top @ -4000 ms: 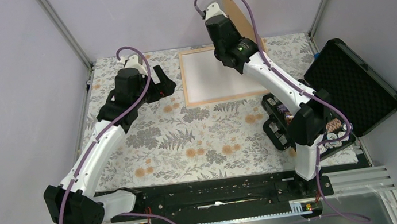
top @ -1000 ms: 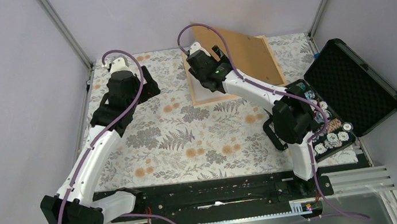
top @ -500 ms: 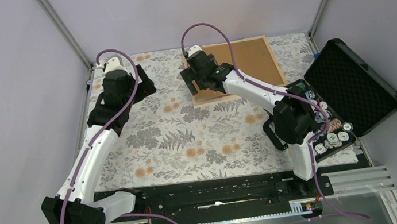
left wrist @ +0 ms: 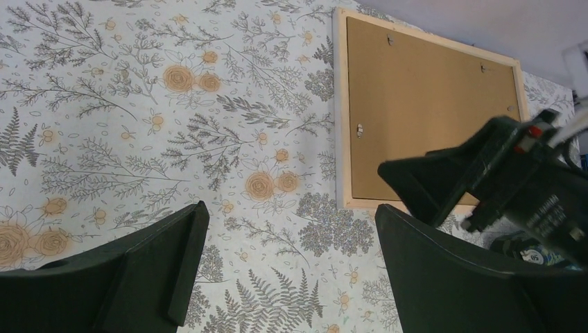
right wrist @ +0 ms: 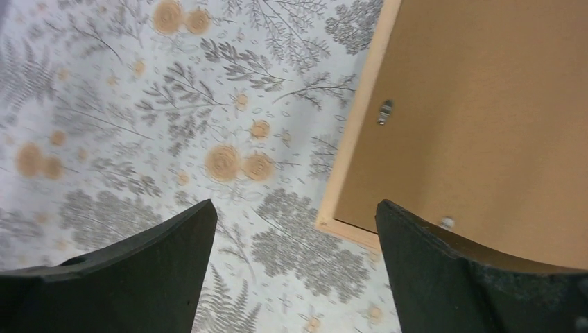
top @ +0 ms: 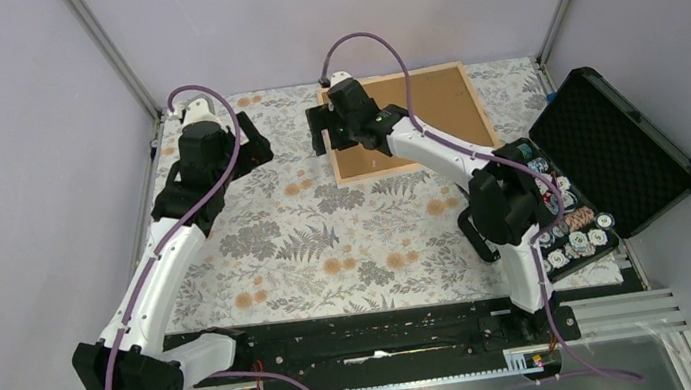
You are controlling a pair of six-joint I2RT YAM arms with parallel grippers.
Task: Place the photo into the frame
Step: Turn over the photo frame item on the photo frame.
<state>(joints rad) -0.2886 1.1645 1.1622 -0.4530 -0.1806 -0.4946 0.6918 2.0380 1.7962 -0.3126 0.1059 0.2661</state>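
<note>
Floral cloth [top: 327, 238] lies under both your tools; your right gripper [right wrist: 295, 222] hangs with jaws spread wide and empty, a corner of the frame [right wrist: 351, 132] below the gap, nearer its right finger; the photo [right wrist: 485, 118] sits inside the rails, brown back up; your left gripper [left wrist: 291, 222] is equally spread and empty, with the frame ahead to its right.

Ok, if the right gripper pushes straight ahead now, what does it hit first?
The right gripper would probably meet the floral tablecloth beside a corner of the frame; one finger may catch its rail. Depth unclear.
</note>
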